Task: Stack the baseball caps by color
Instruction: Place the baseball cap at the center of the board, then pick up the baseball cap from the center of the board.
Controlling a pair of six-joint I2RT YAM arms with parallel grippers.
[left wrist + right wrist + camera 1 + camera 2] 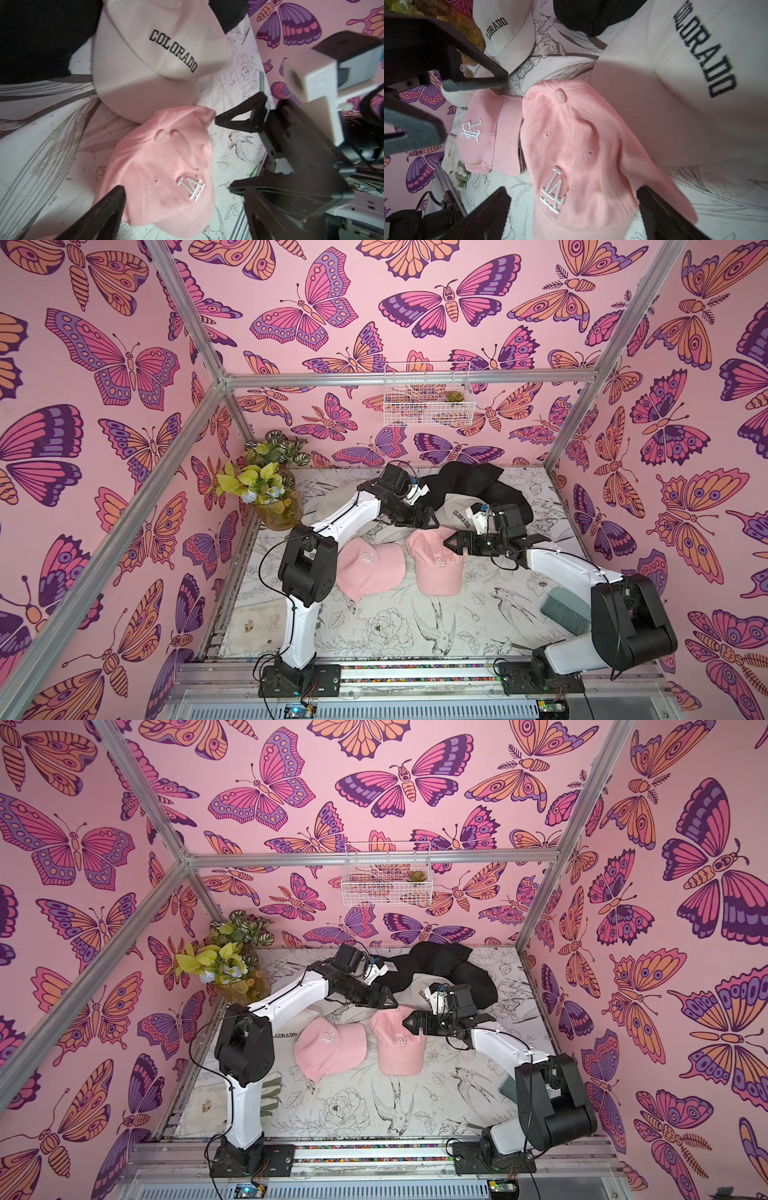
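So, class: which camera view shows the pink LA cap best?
The right wrist view: the pink LA cap appears large and close, with the monogram sharp. The left wrist view shows it smaller and partly covered. Both top views show it small.

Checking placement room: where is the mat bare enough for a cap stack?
Bare mat runs along the front, bordered by the pink R cap and pink LA cap behind, the glove and the teal brush at its sides. The back is crowded: black caps, a cream cap, the plant vase.
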